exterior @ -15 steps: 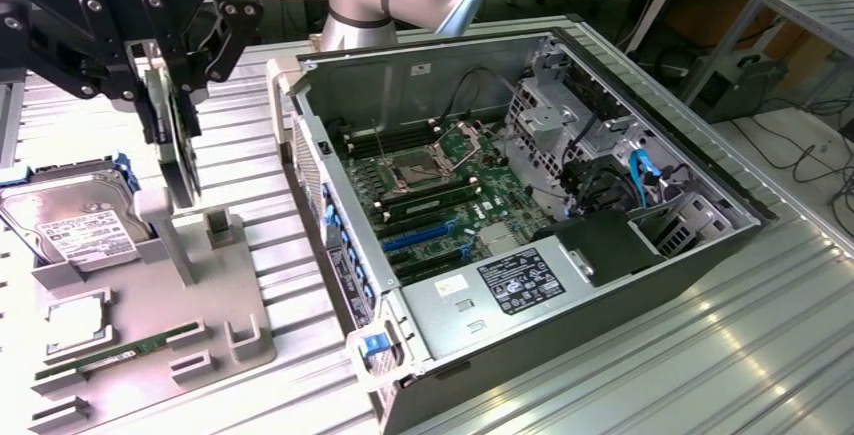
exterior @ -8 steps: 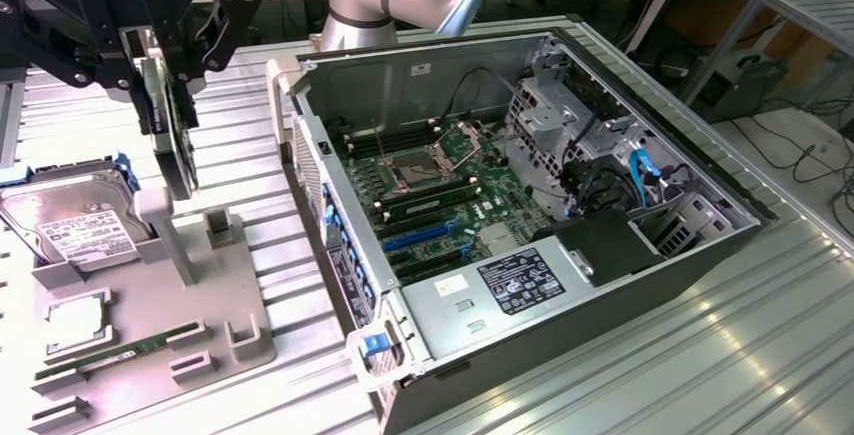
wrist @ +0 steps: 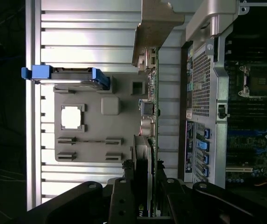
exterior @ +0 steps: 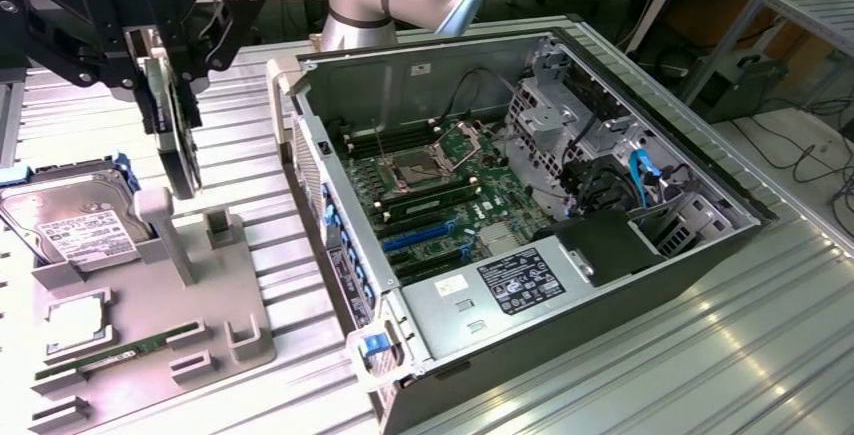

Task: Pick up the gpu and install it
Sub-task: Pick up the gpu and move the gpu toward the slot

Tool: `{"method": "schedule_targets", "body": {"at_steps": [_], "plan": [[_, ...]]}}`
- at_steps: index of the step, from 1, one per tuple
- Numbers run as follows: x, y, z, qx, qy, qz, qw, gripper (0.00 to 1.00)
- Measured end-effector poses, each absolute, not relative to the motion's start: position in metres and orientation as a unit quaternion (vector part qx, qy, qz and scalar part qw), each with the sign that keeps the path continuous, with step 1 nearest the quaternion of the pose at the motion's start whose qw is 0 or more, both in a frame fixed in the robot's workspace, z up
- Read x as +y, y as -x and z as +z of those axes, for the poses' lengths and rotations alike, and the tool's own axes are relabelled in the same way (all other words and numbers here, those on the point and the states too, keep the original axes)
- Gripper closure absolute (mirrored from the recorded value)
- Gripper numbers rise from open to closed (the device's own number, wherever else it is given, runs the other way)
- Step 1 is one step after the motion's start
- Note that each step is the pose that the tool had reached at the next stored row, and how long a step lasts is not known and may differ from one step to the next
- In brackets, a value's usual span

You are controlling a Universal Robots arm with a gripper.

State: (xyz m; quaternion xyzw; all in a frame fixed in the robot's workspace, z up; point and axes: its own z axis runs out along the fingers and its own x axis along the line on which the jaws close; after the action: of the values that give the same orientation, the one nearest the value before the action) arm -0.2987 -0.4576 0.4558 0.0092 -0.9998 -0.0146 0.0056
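Exterior view's left: 1 hard drive (exterior: 80, 220) and 1 RAM stick (exterior: 127, 348) sat in recesses of 1 grey holder (exterior: 200, 325), presumably staged for picking. Gripper (exterior: 167, 65) was clamped on 1 gpu (exterior: 176, 150), hanging edge-on above the holder. Right: 1 computer case (exterior: 534, 205), side open for access.

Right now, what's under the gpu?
The gpu, held edge-on in the gripper, stands over the grey parts tray by its upright post. The wrist view shows tray on one side and ribbed table on the other. The card hides the spot directly beneath it.
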Motion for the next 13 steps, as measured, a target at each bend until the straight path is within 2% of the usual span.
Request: {"method": "schedule_targets", "body": {"at_steps": [13], "plan": [[-0.4576,0.2917,0.4558,-1.000,-0.009,-0.015,0.006,0.73]]}}
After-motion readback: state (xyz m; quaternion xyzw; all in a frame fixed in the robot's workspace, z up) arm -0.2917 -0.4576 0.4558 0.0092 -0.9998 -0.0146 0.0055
